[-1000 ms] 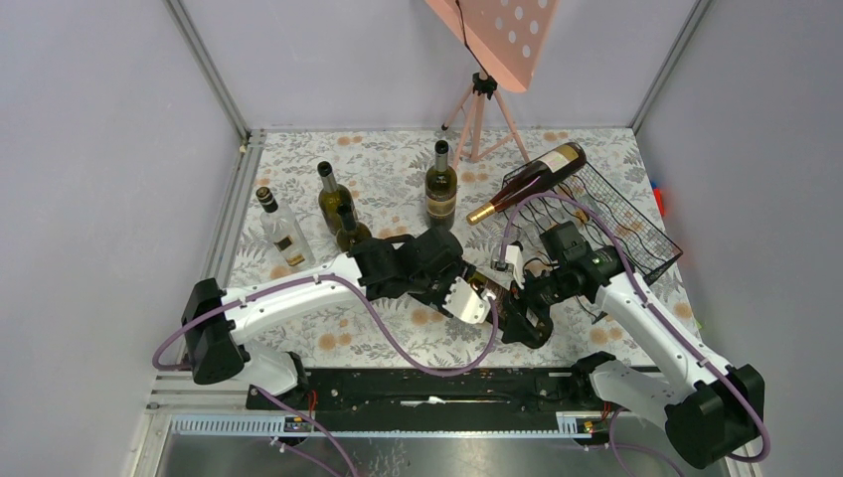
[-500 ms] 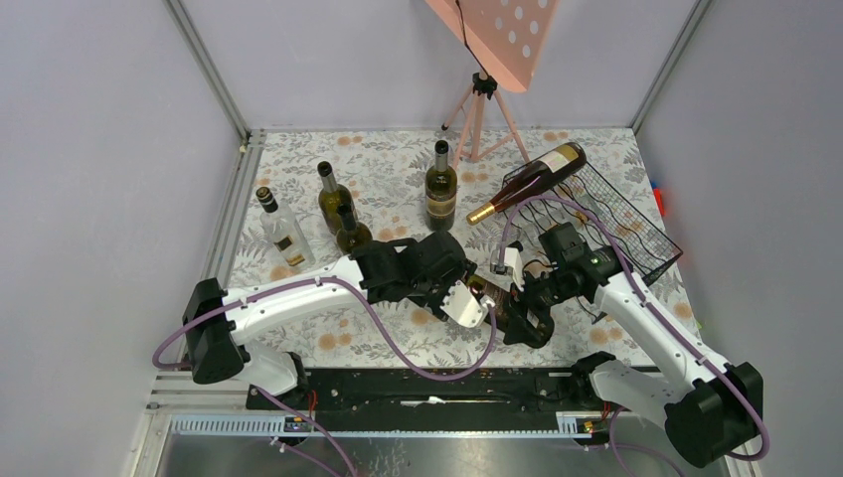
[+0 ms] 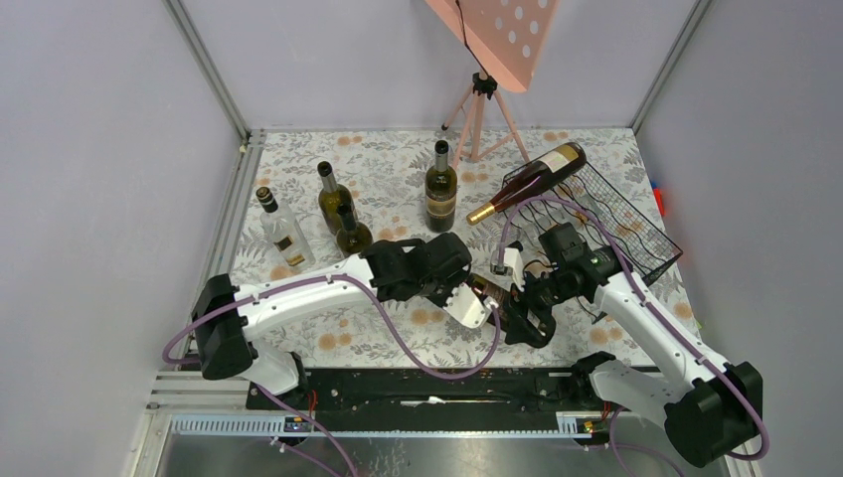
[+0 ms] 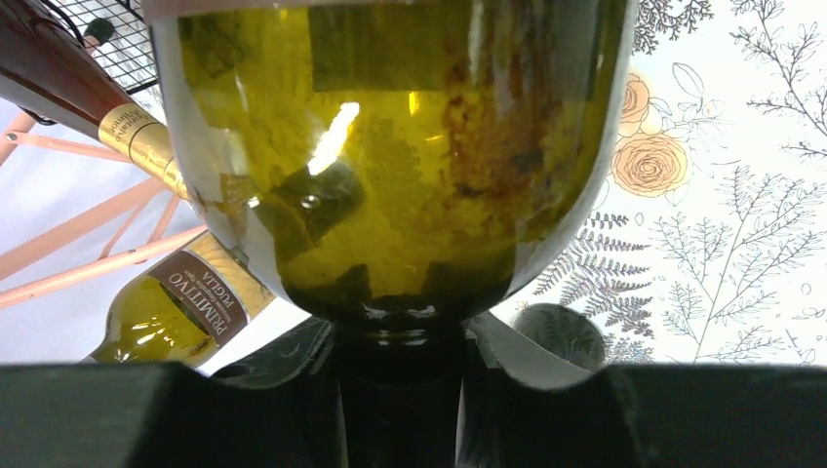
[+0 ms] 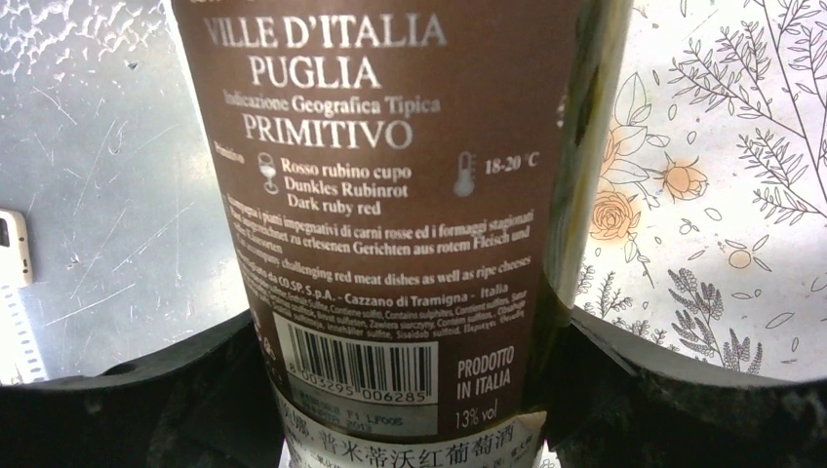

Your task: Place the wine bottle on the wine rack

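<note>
"Fingers (image 4: 297,375) of the left gripper (image 4: 400,390): what are they doing?"

"Pinching the neck of the wine bottle (image 4: 390,175), one on each side, its green shoulder filling that wrist view. The right gripper (image 5: 414,400) is pressed onto the labelled body of the same bottle."

"So where does the bottle sit?"

"Slung nearly level between the two, low at the near middle of the table (image 3: 398,159). It is held clear of the cloth. It is well apart from the wine rack (image 3: 611,219) at the right rear."

"What has moved in the last second?"

"Hardly the bottle. The left arm (image 3: 298,293) has swung its shoulder and elbow a little rightwards, and the right arm (image 3: 646,318) looks unchanged."

"Meaning?"

"Probably a handover or re-grip, not transport yet, so the carry to the rack remains. A gold-capped bottle (image 3: 532,177) already lies on the rack's top row, so a free cradle is the likely goal. The upright bottles (image 3: 440,189) stand at the left rear."
</note>
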Tool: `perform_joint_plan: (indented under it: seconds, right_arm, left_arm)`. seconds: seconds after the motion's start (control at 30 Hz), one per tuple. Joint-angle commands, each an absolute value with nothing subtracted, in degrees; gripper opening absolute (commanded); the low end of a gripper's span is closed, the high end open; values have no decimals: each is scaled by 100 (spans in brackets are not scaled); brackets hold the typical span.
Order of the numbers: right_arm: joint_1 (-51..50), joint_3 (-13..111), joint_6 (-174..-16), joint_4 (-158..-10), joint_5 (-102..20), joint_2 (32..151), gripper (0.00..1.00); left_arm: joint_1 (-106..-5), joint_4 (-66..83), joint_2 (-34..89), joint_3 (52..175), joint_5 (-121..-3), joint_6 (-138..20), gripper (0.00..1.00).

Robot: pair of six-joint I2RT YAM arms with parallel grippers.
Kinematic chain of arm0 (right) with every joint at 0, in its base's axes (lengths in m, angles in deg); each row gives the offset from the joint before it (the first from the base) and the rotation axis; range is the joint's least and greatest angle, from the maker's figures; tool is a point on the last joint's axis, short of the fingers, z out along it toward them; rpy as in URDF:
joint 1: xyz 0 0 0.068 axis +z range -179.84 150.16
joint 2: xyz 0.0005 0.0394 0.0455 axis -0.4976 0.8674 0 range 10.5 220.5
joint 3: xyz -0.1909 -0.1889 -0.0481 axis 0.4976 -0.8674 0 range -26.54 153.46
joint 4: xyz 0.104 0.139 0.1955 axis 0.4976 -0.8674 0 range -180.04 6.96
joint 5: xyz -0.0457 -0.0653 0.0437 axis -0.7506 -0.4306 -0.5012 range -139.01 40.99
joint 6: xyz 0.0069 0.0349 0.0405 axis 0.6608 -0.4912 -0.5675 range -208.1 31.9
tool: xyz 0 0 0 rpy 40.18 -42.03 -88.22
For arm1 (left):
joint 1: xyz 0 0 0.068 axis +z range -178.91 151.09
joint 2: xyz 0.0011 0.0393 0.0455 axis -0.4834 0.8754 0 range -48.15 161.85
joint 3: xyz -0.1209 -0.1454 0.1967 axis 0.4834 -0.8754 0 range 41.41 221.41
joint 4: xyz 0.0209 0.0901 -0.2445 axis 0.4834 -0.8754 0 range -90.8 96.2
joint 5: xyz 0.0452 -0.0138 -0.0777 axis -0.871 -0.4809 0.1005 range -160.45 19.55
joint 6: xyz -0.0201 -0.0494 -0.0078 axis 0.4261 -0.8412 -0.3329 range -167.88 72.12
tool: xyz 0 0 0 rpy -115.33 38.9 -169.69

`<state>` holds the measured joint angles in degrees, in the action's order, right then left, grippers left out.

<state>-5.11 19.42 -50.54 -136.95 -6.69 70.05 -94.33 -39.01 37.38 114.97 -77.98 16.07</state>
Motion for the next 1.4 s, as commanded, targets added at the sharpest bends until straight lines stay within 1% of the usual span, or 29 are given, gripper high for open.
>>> perform_joint_plan:
  seconds: [0.0,0.03,0.2,0.23,0.3,0.5,0.63,0.73,0.9,1.1,1.23,1.37]
  right_arm:
    - [-453,2096,-4941,-13585,-260,6864,35]
    - [-453,2114,-5017,-13552,-337,6825,47]
    - [-453,2232,-5368,-13417,-931,6668,81]
    - [-453,2242,-5418,-13369,-1077,6600,86]
    - [-462,2295,-5550,-13300,-1449,6416,91]
    - [-487,2358,-5658,-13228,-2365,5829,96]
    - [-632,2469,-5871,-13095,-3017,5632,97]
    - [-902,2621,-6233,-12804,-3392,5541,97]
    - [-1413,2864,-6849,-12241,-3778,5413,97]
    - [-2084,3042,-7602,-11744,-4488,5552,96]
    - [-2456,2884,-7845,-11430,-4416,5537,97]
    - [-2604,2626,-7861,-11177,-4305,5405,97]
  left_arm:
    - [-9452,-3741,3809,11706,-7800,1346,0]
    - [-9443,-3737,3807,11682,-7809,1253,0]
    - [-9263,-3739,3706,11526,-7573,695,0]
    - [-9191,-3735,3675,11485,-7486,604,0]
    - [-9048,-3699,3593,11375,-7334,422,0]
    - [-8748,-3258,3247,10780,-7205,8,0]
    - [-8617,-3147,3246,10645,-7114,-383,0]
    - [-8611,-2946,3356,10652,-6993,-991,0]
    - [-8737,-2899,3787,11119,-6642,-2152,0]
    - [-8848,-2859,4564,11734,-6242,-2907,0]
    - [-8858,-2862,5072,12188,-5989,-3204,0]
    - [-8859,-2852,5499,12520,-5806,-3493,0]
